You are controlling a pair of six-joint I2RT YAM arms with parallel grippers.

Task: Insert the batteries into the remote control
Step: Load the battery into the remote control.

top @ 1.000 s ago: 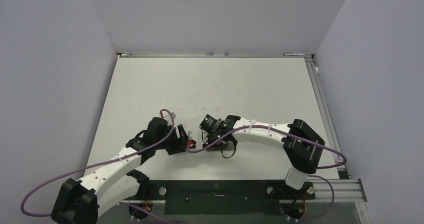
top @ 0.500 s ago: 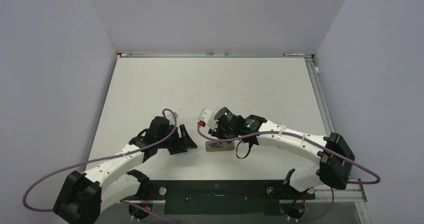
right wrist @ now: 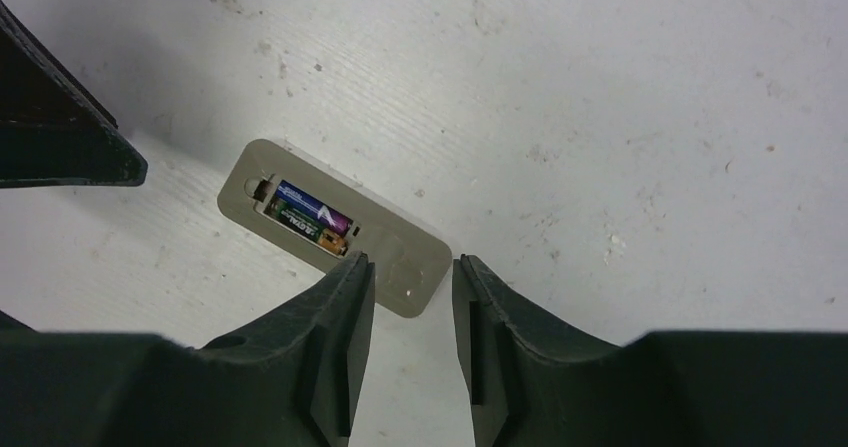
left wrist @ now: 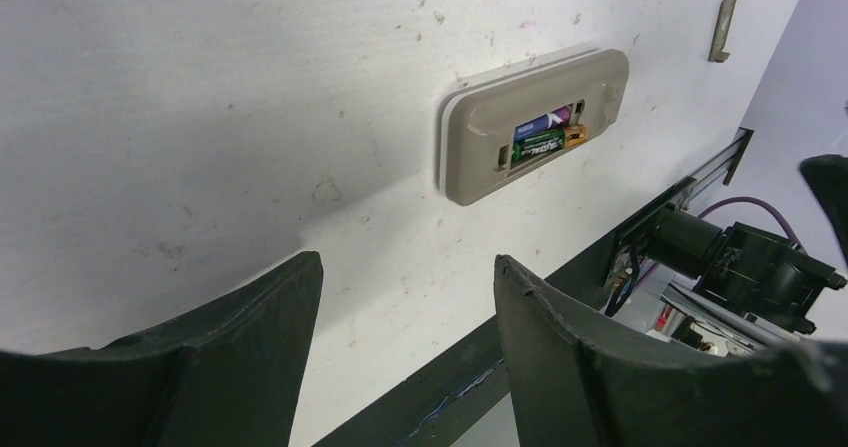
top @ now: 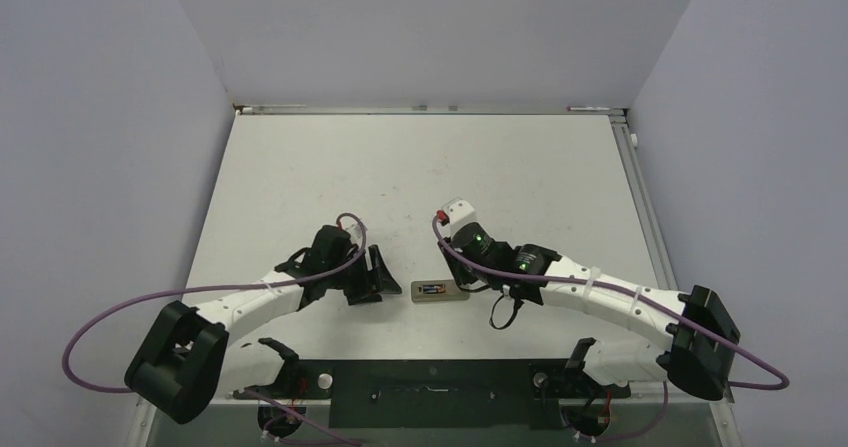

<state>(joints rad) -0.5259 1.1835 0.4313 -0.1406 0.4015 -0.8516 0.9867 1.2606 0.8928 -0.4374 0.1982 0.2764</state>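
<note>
The remote control (left wrist: pixel 535 127) lies back-up on the table (top: pixel 420 167), near its front edge and between my two arms. Both batteries (right wrist: pixel 310 217) sit side by side in the open recess, one purple-blue and one green-black. I can't read the polarity marks from here.

I judge the loading is close to done, and what's left is making sure each cell is fully down. From the left wrist view, the green one's orange end looks proud of the recess. If I press, I want one fingertip on the middle of a cell, coming straight down and lightly. The other arm should brace the handset so it doesn't skate. A small flat grey piece (left wrist: pixel 727 25) lies well apart from the remote, possibly the cover to fit after.

The left fingers (left wrist: pixel 270 307) stand wide apart and empty, low over the table just beside the remote's left end, with the arm reaching in from the left. The right fingers (right wrist: pixel 340 307) are a narrow gap apart and hold nothing. They hang above the remote's plain end, and that arm is stretched long and low from the right.
</note>
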